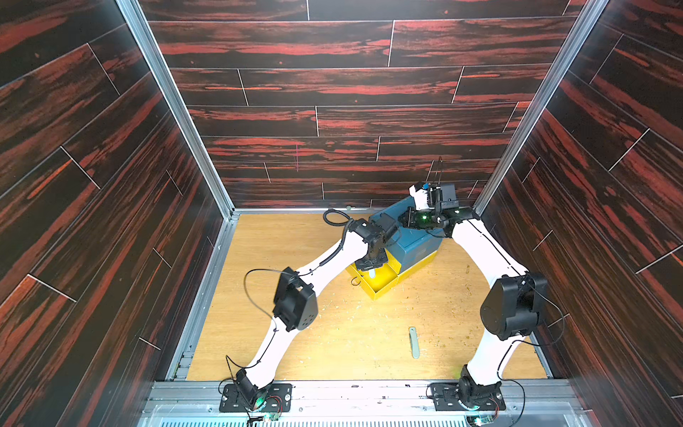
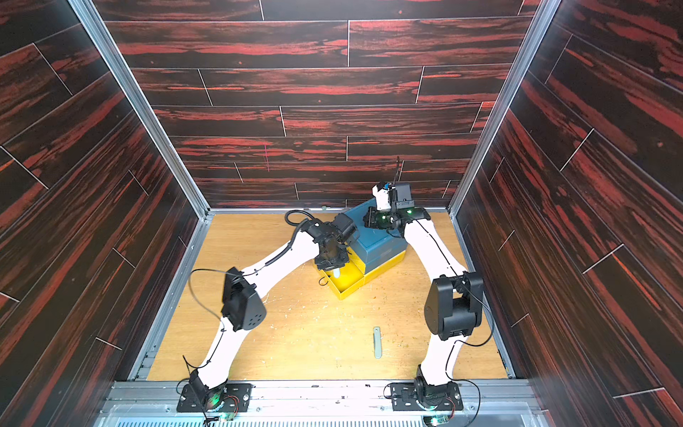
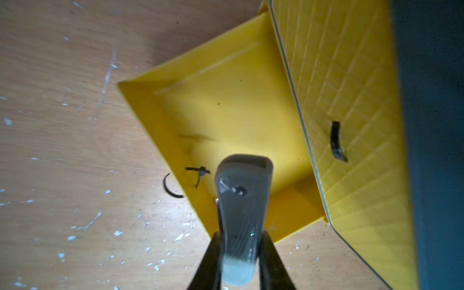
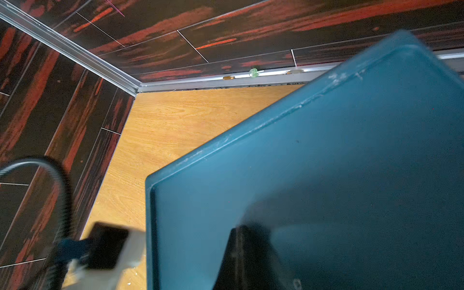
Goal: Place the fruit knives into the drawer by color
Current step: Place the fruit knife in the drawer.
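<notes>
Fingers [image 3: 272, 261] of the left gripper [image 3: 239, 234] are clamped on a pale knife [image 3: 242, 200], one black finger on each flat side, and the knife sticks out past their tips. Dark red wood-grain walls [image 1: 332, 111] close the cell on three sides, with a metal rail [image 1: 369, 392] along the near edge where both arms are bolted. The wooden table [image 1: 295, 351] is open across its middle, left and near parts, flecked with pale specks. Crowded room lies only at the back right, where a blue cabinet [image 1: 417, 240] stands at an angle near the back wall, both arms reaching in to it. On its top, the right gripper [image 4: 242, 233] shows as one dark wedge, fingers together, tip against the blue surface. Low in the cabinet's front are yellow drawers: an open drawer [image 3: 150, 113] pulled out toward the table's middle and, beside it, a closed drawer [image 3: 351, 75] with a gridded face. The held knife hangs over the open drawer's inside, close to its front wall; whether it touches the yellow floor cannot be told. In both top views its whitish end [image 2: 336, 273] shows just below the left gripper. A grey-green knife [image 1: 414, 342] lies flat on the table, well apart from both grippers and the cabinet, between the arms' bases. A black pull loop [image 3: 170, 187] hangs at the open drawer's front.
</notes>
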You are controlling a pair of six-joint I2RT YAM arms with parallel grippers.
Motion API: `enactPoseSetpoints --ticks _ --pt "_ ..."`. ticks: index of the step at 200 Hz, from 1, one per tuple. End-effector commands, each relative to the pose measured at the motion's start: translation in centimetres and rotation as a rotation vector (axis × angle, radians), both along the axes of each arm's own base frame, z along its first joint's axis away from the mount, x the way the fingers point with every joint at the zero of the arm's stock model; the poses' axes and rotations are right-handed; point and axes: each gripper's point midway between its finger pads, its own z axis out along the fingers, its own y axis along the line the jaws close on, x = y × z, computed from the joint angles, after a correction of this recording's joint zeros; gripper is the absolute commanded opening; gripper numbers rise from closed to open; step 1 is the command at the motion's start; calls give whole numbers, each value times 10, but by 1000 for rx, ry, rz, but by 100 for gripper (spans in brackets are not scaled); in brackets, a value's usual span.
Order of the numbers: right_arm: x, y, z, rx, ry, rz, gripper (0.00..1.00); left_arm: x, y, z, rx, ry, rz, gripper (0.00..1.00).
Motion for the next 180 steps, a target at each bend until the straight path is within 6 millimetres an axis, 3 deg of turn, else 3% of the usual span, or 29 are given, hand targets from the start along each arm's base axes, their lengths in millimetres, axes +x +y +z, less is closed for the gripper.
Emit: enactPoseSetpoints --ticks 1,48,108,180 --pt "-64 -28 -122 -183 460 -47 0 -3 3 -5 0 48 34 9" --pt "-64 -28 -123 -182 462 -44 0 2 9 -8 -2 45 62 9" --pt "-65 -28 -125 -184 467 -43 0 6 22 -27 -10 66 105 9" --pt "-65 -29 -128 -190 472 -43 0 29 23 -33 -66 39 148 9"
